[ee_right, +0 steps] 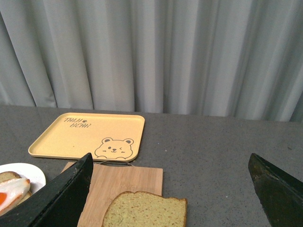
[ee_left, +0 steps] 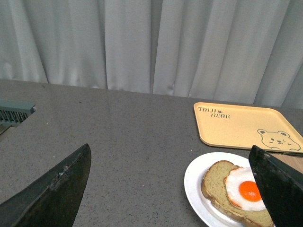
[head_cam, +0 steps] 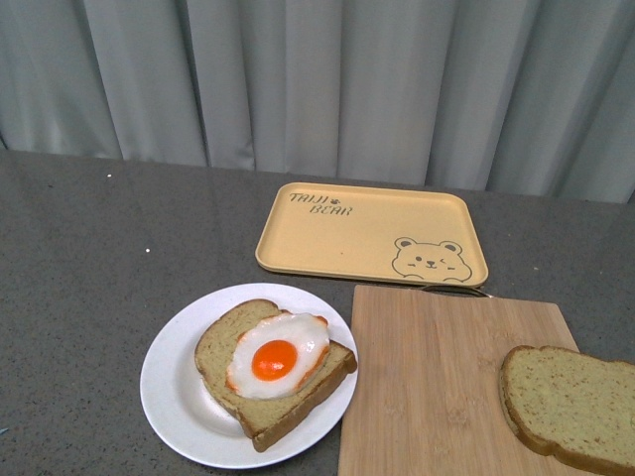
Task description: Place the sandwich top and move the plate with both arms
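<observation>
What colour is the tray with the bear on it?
The tray is pale yellow, with a dark brown bear face and lettering. The front view shows it best.

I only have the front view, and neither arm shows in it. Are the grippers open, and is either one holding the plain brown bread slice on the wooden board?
Observer: The right gripper is open and empty. In the right wrist view its jaws stand wide apart, and the plain brown bread slice lies untouched between them on the wooden cutting board.
Operator: And the left one?
Observer: The left gripper is open and empty too. It is clear of the round white plate that holds the egg-topped bread slice.
</observation>
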